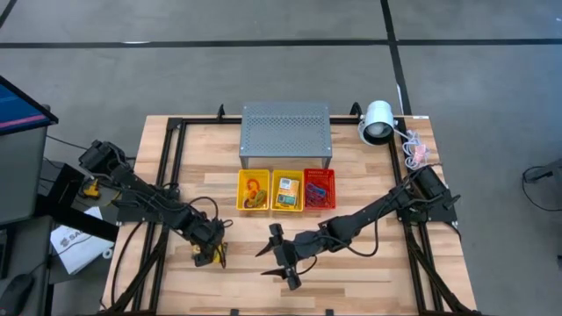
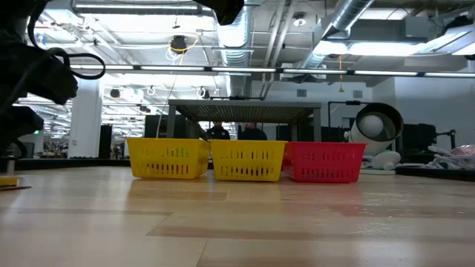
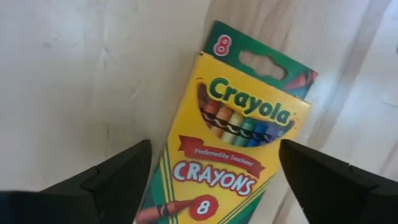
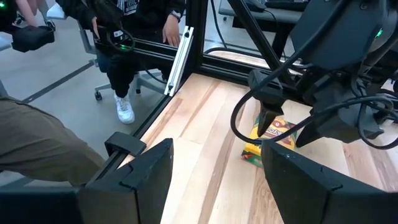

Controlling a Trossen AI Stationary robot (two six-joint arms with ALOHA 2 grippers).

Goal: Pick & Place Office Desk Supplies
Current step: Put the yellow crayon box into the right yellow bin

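- Left gripper (image 1: 213,255) low over the front-left of the table (image 1: 369,281), pointing down at a crayon box (image 3: 239,140).
- Its fingers (image 3: 118,177) stand wide apart, one on each side of the crayon box, not gripping it; the box lies flat on the wood between them.
- Crayon box is yellow and green, front face up; the right wrist view shows it (image 4: 268,138) under the left gripper (image 4: 286,127).
- Behind, mid-table, three baskets in a row, touching: left yellow basket (image 1: 254,190) with orange and green loops inside, middle yellow basket (image 1: 287,190) with another yellow-green box inside, red basket (image 1: 320,190) with blue and purple bits inside.
- Grey perforated metal box (image 1: 286,132) just behind the baskets.
- Right gripper (image 1: 283,260) near front-centre of the table, right of the left gripper, fingers (image 4: 143,171) apart and empty.
- White round lamp (image 1: 378,121) at the back right corner.
- Seated person (image 4: 118,37) shows beyond the table edge in the right wrist view.
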